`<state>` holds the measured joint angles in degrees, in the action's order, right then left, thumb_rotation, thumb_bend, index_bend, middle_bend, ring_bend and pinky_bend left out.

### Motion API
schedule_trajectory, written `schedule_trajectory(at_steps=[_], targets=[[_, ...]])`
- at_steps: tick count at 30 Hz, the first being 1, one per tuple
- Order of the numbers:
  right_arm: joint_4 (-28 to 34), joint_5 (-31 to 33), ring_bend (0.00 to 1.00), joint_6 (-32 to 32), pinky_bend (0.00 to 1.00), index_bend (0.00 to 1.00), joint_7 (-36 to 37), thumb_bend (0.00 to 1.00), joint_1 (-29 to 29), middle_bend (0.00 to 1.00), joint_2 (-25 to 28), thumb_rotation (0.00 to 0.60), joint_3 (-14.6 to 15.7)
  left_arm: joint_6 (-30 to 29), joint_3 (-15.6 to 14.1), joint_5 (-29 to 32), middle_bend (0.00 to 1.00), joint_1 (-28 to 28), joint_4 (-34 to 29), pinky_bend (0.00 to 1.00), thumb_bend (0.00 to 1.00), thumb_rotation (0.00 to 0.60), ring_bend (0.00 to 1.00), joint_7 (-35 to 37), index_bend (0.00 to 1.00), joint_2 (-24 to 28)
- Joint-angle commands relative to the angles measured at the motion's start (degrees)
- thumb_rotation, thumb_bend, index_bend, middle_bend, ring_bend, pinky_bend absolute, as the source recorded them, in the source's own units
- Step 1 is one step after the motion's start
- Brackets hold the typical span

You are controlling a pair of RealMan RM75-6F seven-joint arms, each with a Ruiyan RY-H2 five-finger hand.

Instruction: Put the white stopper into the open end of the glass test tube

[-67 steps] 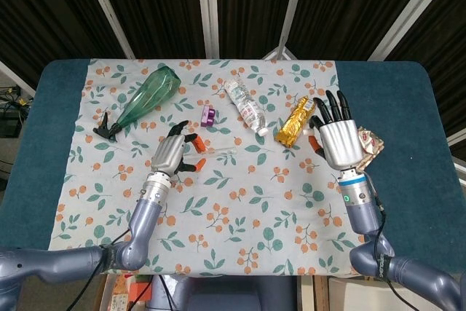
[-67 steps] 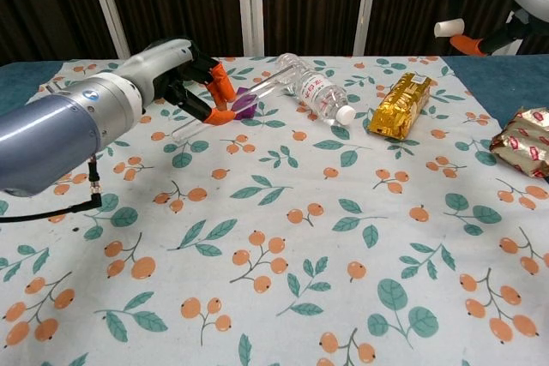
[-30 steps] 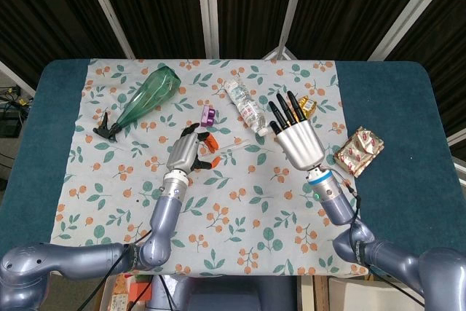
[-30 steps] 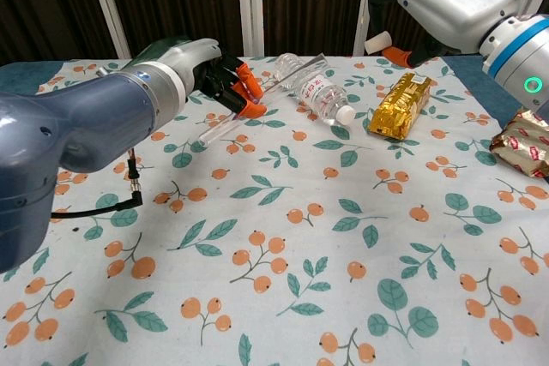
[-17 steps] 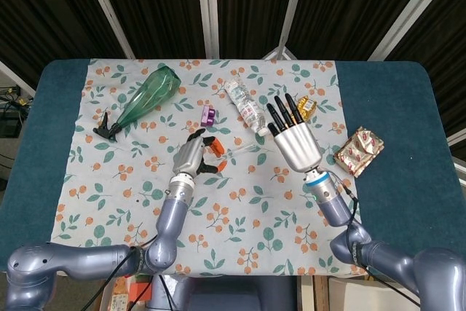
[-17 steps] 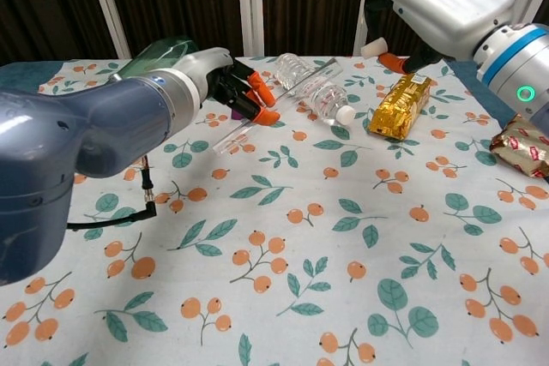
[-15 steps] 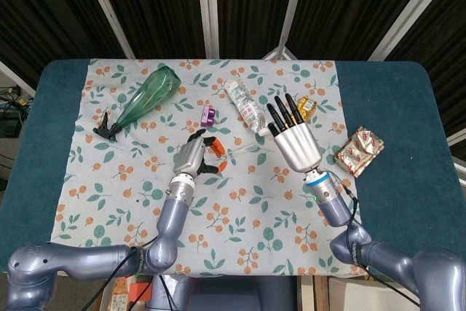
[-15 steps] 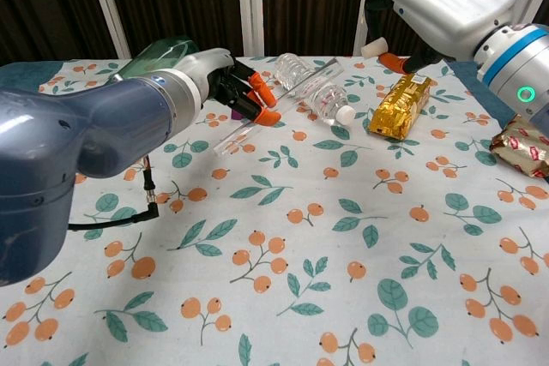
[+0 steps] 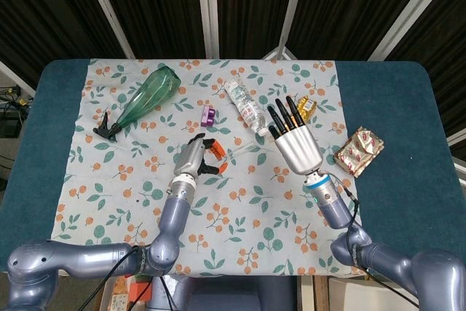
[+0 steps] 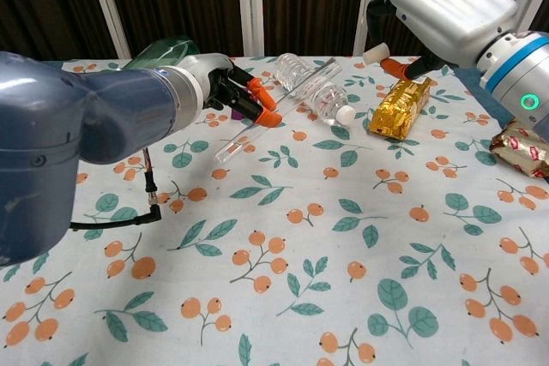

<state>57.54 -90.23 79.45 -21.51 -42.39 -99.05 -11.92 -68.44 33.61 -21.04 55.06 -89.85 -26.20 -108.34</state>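
My left hand (image 9: 195, 156) grips the glass test tube (image 10: 238, 138) between orange-tipped fingers (image 10: 263, 100) and holds it above the cloth. The tube slants up to the right, and its far end (image 10: 330, 64) reaches over the plastic bottle toward my right hand. The tube (image 9: 246, 149) also shows as a thin line in the head view. My right hand (image 10: 446, 6) hovers at upper right and pinches the white stopper (image 10: 372, 55) between thumb and a finger. A short gap separates stopper and tube end. From above, my right hand (image 9: 295, 142) hides the stopper.
A floral cloth (image 9: 240, 216) covers the blue table. On it lie a green spray bottle (image 9: 145, 98), a purple piece (image 9: 208, 113), a clear plastic bottle (image 10: 319, 90), a gold packet (image 10: 400, 105) and a red-silver snack pack (image 10: 523, 139).
My left hand has carried the tube rightward. My right hand has come in from the right with the stopper and in the last half second barely shifted.
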Motion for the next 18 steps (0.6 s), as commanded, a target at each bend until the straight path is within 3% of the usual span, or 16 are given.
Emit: schedule_trajectory(at_steps=[1,18], targets=[[-0.09,-0.12,0.0,0.14,0.0,0.63,0.11,0.43,0.02,0.21,-0.13,0.6,0.12,-0.25,0.21,0.59,0.52,0.22,-0.37,0.0,0.47,0.6,0.06,-0.22,0.6,0.26],[-2.11,-0.82,0.0,0.14,0.0,0.63,1.6,0.43,-0.52,0.21,-1.23,0.6,0.81,1.62,0.16,6.45,0.52,1.89,-0.96,0.0,0.48,0.6,0.06,-3.75,0.6,2.95]])
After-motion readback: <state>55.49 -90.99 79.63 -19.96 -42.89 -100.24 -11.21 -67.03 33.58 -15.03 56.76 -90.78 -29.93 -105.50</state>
